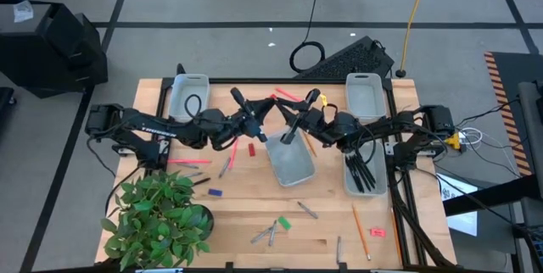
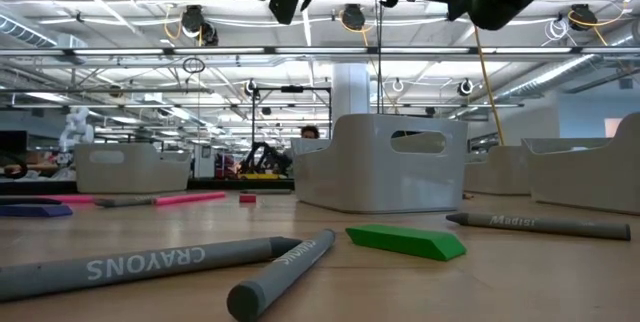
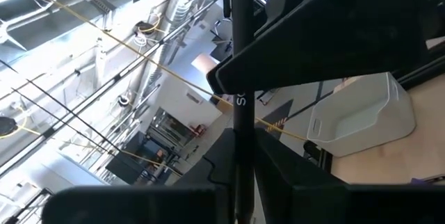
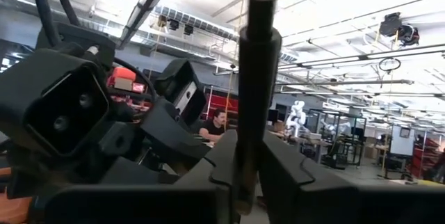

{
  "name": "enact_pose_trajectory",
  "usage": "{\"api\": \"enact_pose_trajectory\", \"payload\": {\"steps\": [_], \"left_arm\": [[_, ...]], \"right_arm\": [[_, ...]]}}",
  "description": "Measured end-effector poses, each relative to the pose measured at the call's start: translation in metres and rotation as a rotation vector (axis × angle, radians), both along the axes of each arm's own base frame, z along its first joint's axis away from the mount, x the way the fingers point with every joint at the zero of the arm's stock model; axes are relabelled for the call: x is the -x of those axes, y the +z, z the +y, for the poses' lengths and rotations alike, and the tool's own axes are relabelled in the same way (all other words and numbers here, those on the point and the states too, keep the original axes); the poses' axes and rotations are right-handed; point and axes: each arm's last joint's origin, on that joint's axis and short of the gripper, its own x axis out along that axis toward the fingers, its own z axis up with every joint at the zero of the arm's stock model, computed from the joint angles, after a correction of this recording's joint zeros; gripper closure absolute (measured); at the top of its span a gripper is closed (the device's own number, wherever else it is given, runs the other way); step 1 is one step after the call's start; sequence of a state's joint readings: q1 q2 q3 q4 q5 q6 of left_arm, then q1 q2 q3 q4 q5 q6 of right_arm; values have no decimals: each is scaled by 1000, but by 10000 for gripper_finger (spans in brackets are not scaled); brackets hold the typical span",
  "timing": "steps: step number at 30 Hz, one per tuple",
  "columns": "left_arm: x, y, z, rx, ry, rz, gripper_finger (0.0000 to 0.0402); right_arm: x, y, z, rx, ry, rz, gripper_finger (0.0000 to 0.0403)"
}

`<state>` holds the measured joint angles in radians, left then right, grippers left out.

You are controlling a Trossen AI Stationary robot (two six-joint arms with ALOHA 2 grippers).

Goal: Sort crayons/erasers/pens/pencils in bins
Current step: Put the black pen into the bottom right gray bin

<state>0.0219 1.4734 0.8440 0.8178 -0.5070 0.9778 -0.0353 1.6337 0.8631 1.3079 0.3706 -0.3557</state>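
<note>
My left gripper [image 1: 254,126] and my right gripper [image 1: 297,127] face each other above the table's middle, both shut on the same slim black pen. Part of the left one slants up toward the far left. Part of the right one slants over the far end of the tilted middle bin [image 1: 293,164]. Further bins stand at the far left [image 1: 188,95], the far right [image 1: 365,93] and the right [image 1: 365,175], the last with several black pens inside. Grey crayons [image 2: 150,260] and a green eraser [image 2: 405,241] lie near the front edge. My left gripper pinches the black pen's shaft [image 3: 242,151] between its two fingers, which lie across it. The pen is lifted clear of the table and runs on well past the fingers. My right gripper pinches the same black pen's shaft [image 4: 249,158] between its two fingers, lying across it. The pen's free end [image 4: 261,1] sticks out beyond the fingers, clear of the table and of the bin below.
A potted plant [image 1: 161,218] fills the near left corner. Pink pencils [image 1: 188,161], a red eraser [image 1: 251,148] and a blue eraser [image 1: 215,192] lie left of the middle bin. An orange pencil [image 1: 361,231] and a pink eraser [image 1: 377,232] lie near right.
</note>
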Motion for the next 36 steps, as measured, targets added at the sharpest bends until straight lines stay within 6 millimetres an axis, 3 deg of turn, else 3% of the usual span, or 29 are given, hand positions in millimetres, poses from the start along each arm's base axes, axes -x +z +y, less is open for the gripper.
{"api": "enact_pose_trajectory", "payload": {"steps": [4, 10, 14, 18, 22, 26, 32, 36], "left_arm": [[1, -1, -2, 47, 41, -15, 346], [9, 0, -16, 90, 182, 56, 242], [30, 1, -22, 186, 259, 157, 167], [64, 2, -16, 421, 280, 186, 117], [92, -11, -10, 626, 287, 152, 105], [106, -27, -8, 680, 291, 117, 112], [112, -28, -7, 747, 256, 85, 126], [112, -29, -8, 776, 229, 89, 128]], "right_arm": [[-1, -2, 0, 3, -2, 21, 375], [3, 6, 5, 15, -144, 173, 375], [19, 17, 17, -24, -252, 391, 375], [49, 36, 31, -156, -340, 589, 375], [79, 60, 36, -419, -324, 742, 375], [104, 71, 33, -822, -262, 945, 375], [140, 48, 36, -1244, -421, 1255, 375], [150, 18, 45, -1399, -455, 1368, 375]]}}
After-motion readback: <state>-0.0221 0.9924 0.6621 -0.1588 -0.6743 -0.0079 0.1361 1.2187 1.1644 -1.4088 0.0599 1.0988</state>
